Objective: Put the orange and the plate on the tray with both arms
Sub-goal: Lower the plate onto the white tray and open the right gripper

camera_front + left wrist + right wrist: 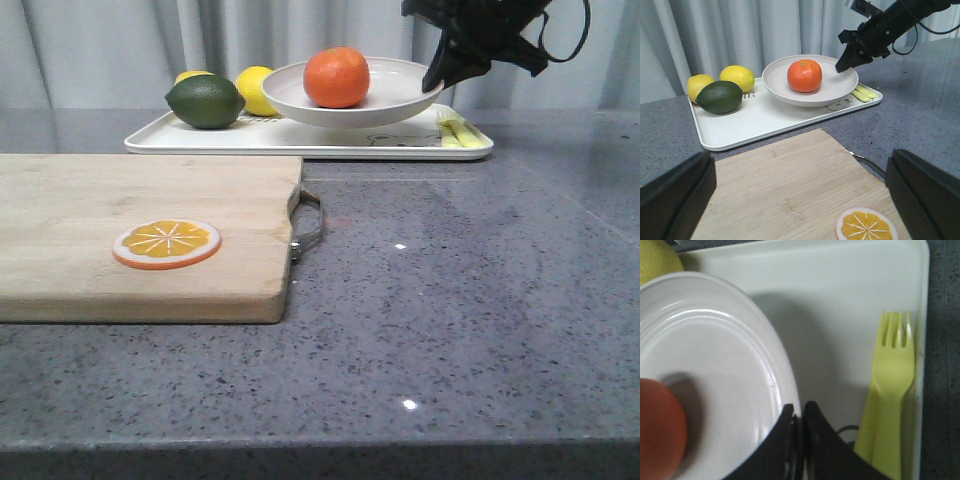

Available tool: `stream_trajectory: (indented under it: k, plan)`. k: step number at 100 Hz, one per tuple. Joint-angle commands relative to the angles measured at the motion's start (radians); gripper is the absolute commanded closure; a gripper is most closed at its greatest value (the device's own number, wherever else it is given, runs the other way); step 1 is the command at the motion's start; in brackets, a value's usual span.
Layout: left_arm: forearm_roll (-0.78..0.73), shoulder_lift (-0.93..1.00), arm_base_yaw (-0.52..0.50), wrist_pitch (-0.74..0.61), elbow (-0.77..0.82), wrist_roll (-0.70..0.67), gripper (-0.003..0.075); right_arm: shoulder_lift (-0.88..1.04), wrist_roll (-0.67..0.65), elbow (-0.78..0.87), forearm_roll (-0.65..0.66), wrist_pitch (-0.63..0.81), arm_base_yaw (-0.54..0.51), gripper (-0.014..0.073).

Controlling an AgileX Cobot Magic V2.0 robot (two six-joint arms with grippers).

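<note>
One gripper (799,412) pinches the plate (725,370) rim.

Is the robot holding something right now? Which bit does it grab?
Yes. The right gripper is pinching the plate by its rim, on the side near the yellow-green fork. The orange sits in the plate. The left gripper is open and holds nothing.
</note>
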State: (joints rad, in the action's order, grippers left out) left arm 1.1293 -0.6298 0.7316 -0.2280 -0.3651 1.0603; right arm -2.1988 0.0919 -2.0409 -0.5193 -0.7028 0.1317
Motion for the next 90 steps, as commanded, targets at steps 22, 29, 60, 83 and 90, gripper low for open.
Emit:
stream_trajectory:
  k: [22, 29, 60, 83, 90]
  plan:
    - [-0.008, 0.004, 0.007, -0.035, -0.026, -0.008, 0.0069, 0.001, 0.007, -0.056, -0.05, 0.051, -0.001, 0.0662]
    - [-0.008, 0.004, 0.007, -0.035, -0.026, -0.008, 0.0069, -0.004, 0.007, -0.056, -0.05, 0.051, -0.001, 0.0662]
    - [-0.008, 0.004, 0.007, -0.035, -0.026, -0.008, 0.0069, -0.004, 0.007, -0.056, -0.05, 0.066, -0.001, 0.0659]
    - [-0.004, 0.004, 0.007, -0.035, -0.026, -0.008, 0.0069, -0.004, 0.007, -0.056, -0.05, 0.074, -0.001, 0.0536]
    - [-0.004, 0.004, 0.007, -0.035, -0.026, -0.008, 0.0069, -0.004, 0.007, -0.056, -0.05, 0.074, -0.001, 0.0456]
